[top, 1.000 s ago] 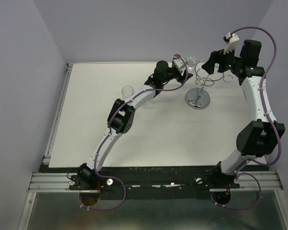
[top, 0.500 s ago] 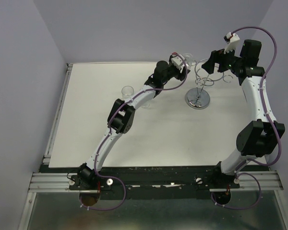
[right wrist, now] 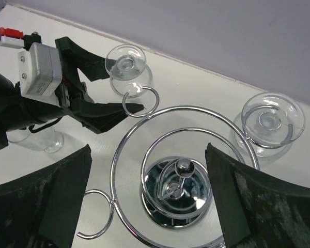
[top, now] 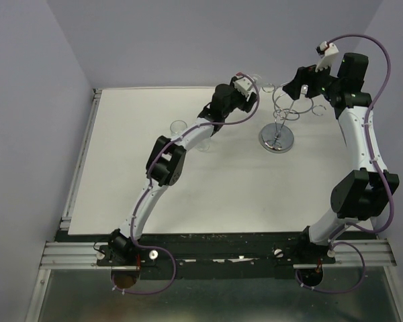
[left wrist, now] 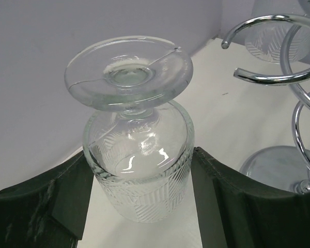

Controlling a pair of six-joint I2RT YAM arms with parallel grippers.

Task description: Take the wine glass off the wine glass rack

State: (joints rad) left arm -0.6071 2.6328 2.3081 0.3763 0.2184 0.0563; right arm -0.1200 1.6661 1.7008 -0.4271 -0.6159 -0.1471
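**Wine glass clamped in left gripper, just beside the rack's hook**

Far left in the top view, at 9 o'clock from the rack's disc base and well apart from it: a spare glass (top: 179, 126), standing on the white table (top: 121, 174) and partly hidden behind the left arm.

Next, at about 10 o'clock from the rack's ring top: the left gripper (left wrist: 142, 165). Clamped on the bowl of the wine glass (left wrist: 137, 155), with a dark finger (left wrist: 46, 206) against each side. Held upside down and off the table, round foot uppermost. From the left wrist, foot just at 9 o'clock of the nearest chrome hook's open end, with a slim gap between. From the right wrist, crossed at the bowl by a small loop; impossible to tell there whether touching.

Then the wine glass rack (top: 277, 139). Upright, with mirrored disc flat on the table, a thin stem at centre and looped rings above.

Over the ring top, looking straight down the stem: the right gripper (right wrist: 148, 150). Jaws spread wide, holding nothing.

Last, at about 1 o'clock of the ring top: a second glass (right wrist: 268, 121), hanging foot-up in its hook.
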